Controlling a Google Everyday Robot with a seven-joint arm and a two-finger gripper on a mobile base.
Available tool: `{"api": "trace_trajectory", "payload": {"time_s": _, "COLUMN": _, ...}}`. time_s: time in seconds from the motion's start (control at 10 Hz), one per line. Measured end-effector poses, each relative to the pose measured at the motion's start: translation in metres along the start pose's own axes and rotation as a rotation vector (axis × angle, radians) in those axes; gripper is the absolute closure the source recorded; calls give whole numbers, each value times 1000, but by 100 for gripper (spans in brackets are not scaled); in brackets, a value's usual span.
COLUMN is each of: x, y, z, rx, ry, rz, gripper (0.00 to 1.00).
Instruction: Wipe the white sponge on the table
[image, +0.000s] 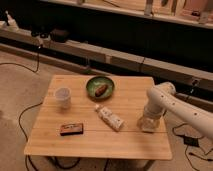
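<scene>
Your table (131, 102) is a low rectangle with a light wood plank top and lengthwise seams, on a speckled grey floor with black cables around it.

- **Far centre:** a round green plate (91, 83), glossy, shallow rim. A brown oblong item (101, 90) lies in it.
- **Left:** a white cup (62, 97), round, upright, plain walls, well apart from the plate.
- **Middle:** a white tube (110, 118), long, lying flat at a slant with its capped end towards the far left.
- **Near left:** a small dark flat rectangular piece (71, 129) with an orange tint on top.

Your arm (167, 100) comes in from the right, smooth white rounded shells, elbow bent down over the table's right side. The gripper (149, 116) points straight down near the right edge, about midway between near and far.

The white sponge (146, 127) is right under it: a small off-white pad, soft-looking, flat on the wood, just right of the tube. Claw and pad blur into one pale shape, so they look in contact. You can't tell whether the claw is spread or pinching the pad.
</scene>
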Motion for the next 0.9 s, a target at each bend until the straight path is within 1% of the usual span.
{"api": "trace_trajectory", "payload": {"time_s": 0.3, "x": 5, "y": 7, "z": 5, "rx": -13, "ry": -4, "rz": 22, "gripper": 35}}
{"api": "trace_trajectory", "payload": {"time_s": 0.6, "x": 8, "y": 14, "z": 9, "rx": -17, "ry": -8, "rz": 39, "gripper": 35}}
{"api": "trace_trajectory", "payload": {"time_s": 0.9, "x": 12, "y": 18, "z": 9, "rx": -20, "ry": -4, "rz": 50, "gripper": 35}}
